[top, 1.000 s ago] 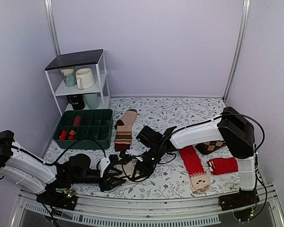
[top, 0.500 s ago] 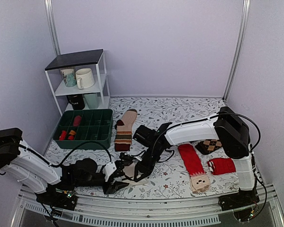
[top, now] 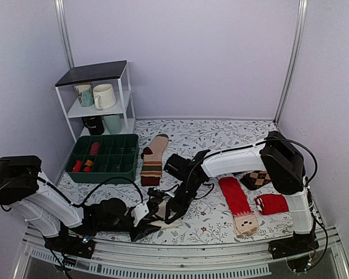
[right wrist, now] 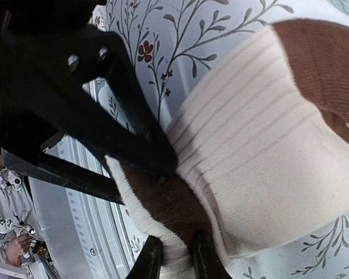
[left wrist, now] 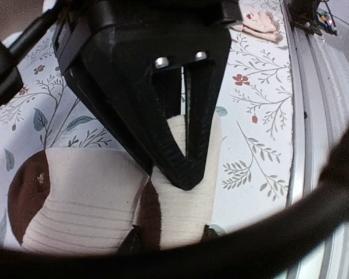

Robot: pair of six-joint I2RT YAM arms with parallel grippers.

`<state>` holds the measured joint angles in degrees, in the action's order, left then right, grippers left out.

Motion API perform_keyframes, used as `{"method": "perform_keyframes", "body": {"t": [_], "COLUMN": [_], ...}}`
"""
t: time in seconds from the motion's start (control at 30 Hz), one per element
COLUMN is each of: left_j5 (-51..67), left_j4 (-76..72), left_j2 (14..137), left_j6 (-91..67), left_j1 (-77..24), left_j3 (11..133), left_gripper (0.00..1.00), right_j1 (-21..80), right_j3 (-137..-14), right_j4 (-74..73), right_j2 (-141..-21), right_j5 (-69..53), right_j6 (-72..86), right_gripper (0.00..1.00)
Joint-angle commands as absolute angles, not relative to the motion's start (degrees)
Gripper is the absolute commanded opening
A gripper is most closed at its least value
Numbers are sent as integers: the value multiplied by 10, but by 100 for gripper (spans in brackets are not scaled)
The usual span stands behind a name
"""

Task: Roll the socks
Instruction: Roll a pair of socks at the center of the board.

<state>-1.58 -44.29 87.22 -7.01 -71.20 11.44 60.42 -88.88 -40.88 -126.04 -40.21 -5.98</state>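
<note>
The sock (left wrist: 87,197) lay on the floral table (left wrist: 262,116) near its front edge, one end folded over between the two arms. The right gripper (right wrist: 174,260) was nearly closed, pinching the edge of the fold. The left gripper (left wrist: 170,237) had its fingers partly spread on either side of the fold; whether they squeezed it was unclear.
</note>
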Motion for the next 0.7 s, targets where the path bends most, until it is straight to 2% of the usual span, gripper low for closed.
{"method": "perform_keyframes", "body": {"t": [0.0, 0.1, 0.23, 0.37, 0.53, 0.67], "left_j5": [7, 20, 25, 31, 45, 54], "left_j4": [-465, -463, -461, -476, -489, -502], "left_j2": [895, 904, 898, 892, 893, 891], "left_j6": [-67, -67, -87, -126, -171, -202], "left_j1": [-722, -722, -721, -718, -709, -696], "left_j3": [137, 142, 130, 103, 78, 60], "left_gripper": [23, 0, 0, 0, 0, 0], "right_j1": [615, 614, 612, 591, 567, 567], "right_j3": [-860, -859, -849, -811, -644, -431], "right_j4": [-478, -466, -423, -314, -17, 351], "right_j2": [-1321, -1319, -1299, -1244, -1116, -1034], "right_j5": [-347, -351, -350, -333, -352, -387], "right_j6": [-51, -47, -32, -12, -16, -70], "right_gripper": [13, 16, 32, 41, 47, 55]}}
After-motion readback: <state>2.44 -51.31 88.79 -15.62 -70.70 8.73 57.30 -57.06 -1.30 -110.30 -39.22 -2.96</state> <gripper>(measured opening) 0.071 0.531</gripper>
